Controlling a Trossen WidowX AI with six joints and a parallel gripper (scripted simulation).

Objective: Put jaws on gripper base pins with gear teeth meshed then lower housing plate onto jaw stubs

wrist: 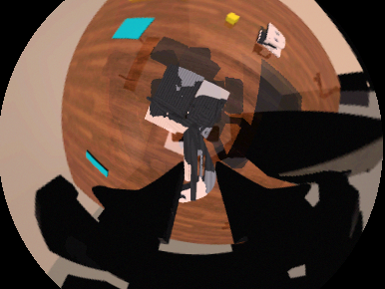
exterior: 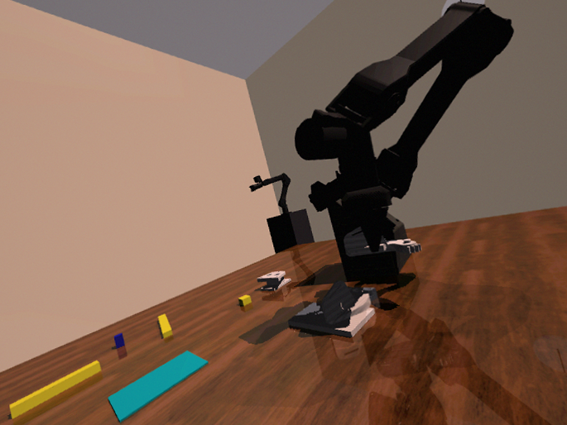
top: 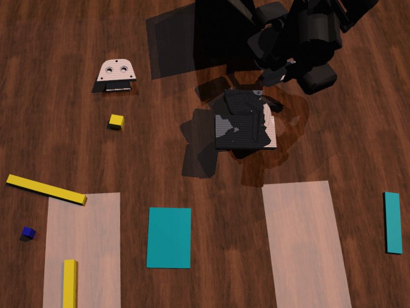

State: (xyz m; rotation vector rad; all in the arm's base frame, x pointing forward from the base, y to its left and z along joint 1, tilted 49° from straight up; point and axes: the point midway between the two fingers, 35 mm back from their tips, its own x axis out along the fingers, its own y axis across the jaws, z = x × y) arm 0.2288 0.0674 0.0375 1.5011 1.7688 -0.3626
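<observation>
The gripper base [top: 245, 144] [exterior: 358, 322] [wrist: 167, 90] lies on the table in front of the arm, largely in its shadow. One jaw [top: 256, 125] [exterior: 336, 305] stands on it; whether it is fully seated cannot be told. My gripper [top: 288, 71] [exterior: 375, 244] [wrist: 199, 164] is shut on the other jaw [top: 274, 76] [exterior: 404, 245] [wrist: 200, 188], held above the table, behind and to the right of the base in the top view. The base's pins and the meshing of teeth are hidden or too dark. The housing plate [top: 116, 74] [exterior: 272, 275] [wrist: 274, 39] rests apart at the back left, its two holes showing.
A yellow cube [top: 116, 121] [exterior: 245, 300] [wrist: 232, 18] lies before the housing plate. Yellow bars [top: 46, 189] [top: 69, 281], a blue cube [top: 28, 232] and a teal plate [top: 169, 237] lie farther forward. A teal bar [top: 393, 222] lies at the right.
</observation>
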